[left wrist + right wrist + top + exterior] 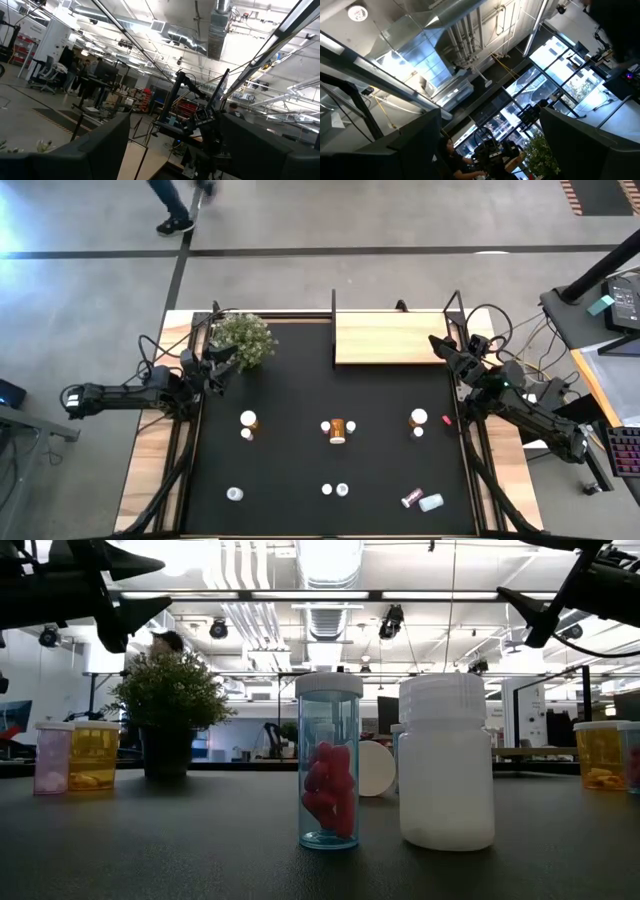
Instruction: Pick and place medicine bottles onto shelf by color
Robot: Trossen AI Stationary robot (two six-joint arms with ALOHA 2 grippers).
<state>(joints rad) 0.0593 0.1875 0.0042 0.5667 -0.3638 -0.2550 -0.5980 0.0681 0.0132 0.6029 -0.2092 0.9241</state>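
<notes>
Black table [300, 380] carries one shelf [390, 340] and scattered medicine bottles [337, 430].

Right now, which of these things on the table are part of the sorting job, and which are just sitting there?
Part of the job:
bottles, scattered over the black mat
shelf, nothing on it yet

Just sitting there:
plant
red speck

Both hands, left hand and right hand, wait open at the back corners, holding nothing.

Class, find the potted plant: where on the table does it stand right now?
In the high view the potted plant stands at the table's far left corner, just left of the empty shelf and beside the left gripper.
</notes>
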